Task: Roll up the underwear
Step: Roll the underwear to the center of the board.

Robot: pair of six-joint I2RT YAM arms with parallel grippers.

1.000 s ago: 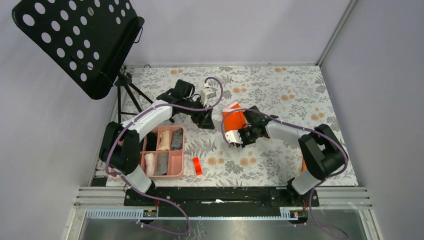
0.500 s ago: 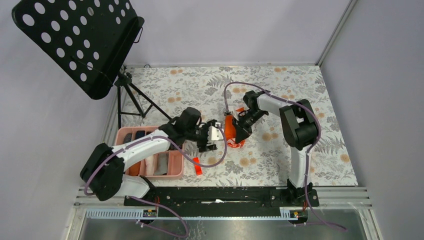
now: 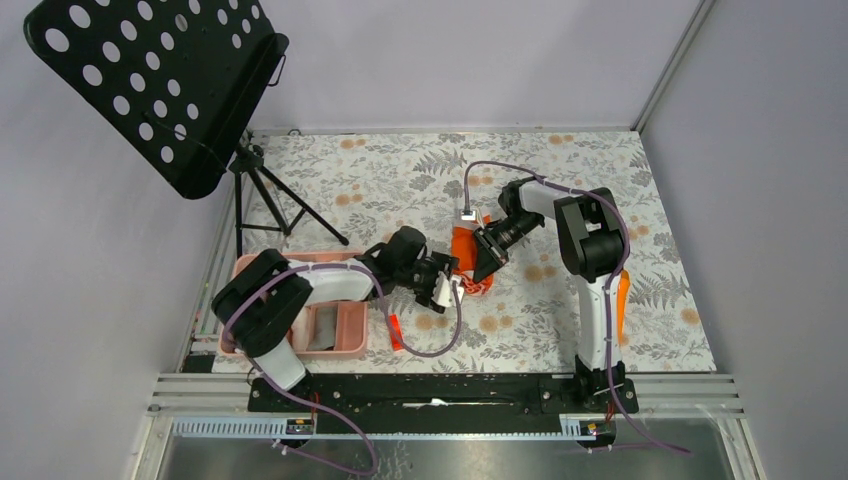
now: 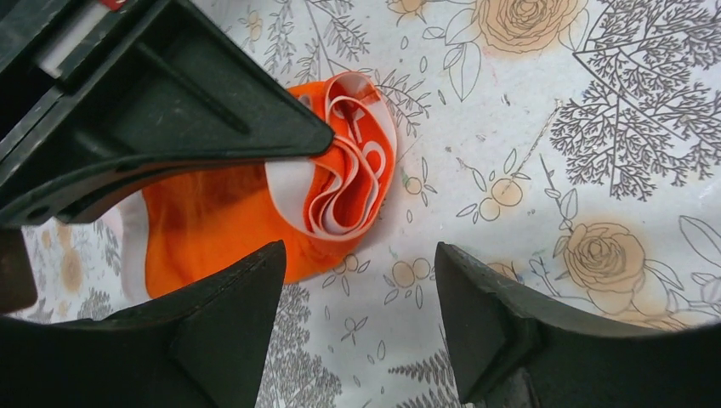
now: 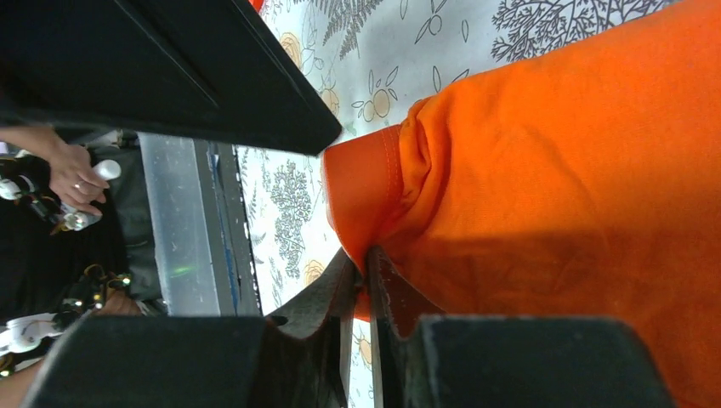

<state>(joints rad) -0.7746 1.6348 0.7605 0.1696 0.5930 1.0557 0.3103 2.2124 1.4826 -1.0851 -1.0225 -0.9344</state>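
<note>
The bright orange underwear (image 3: 462, 247) lies bunched in the middle of the floral table, its white waistband (image 4: 350, 170) coiled into a loose roll at one end. My right gripper (image 5: 367, 255) is shut on a folded edge of the orange cloth (image 5: 553, 170); from above it (image 3: 487, 258) comes in from the far right side. On the near side of the roll my left gripper (image 4: 359, 251) stands open just above the table, nothing between its fingers. From above the left gripper (image 3: 447, 289) is at the garment's near-left edge.
A pink tray (image 3: 345, 351) with folded garments sits near left, partly under the left arm. A small red block (image 3: 393, 327) lies beside it. A black music stand on a tripod (image 3: 262, 190) stands at the back left. An orange cylinder (image 3: 622, 298) lies near the right arm's base.
The left arm came down to the underwear's near side. The right arm swung round to reach from the far side and its jaws closed on the cloth.
</note>
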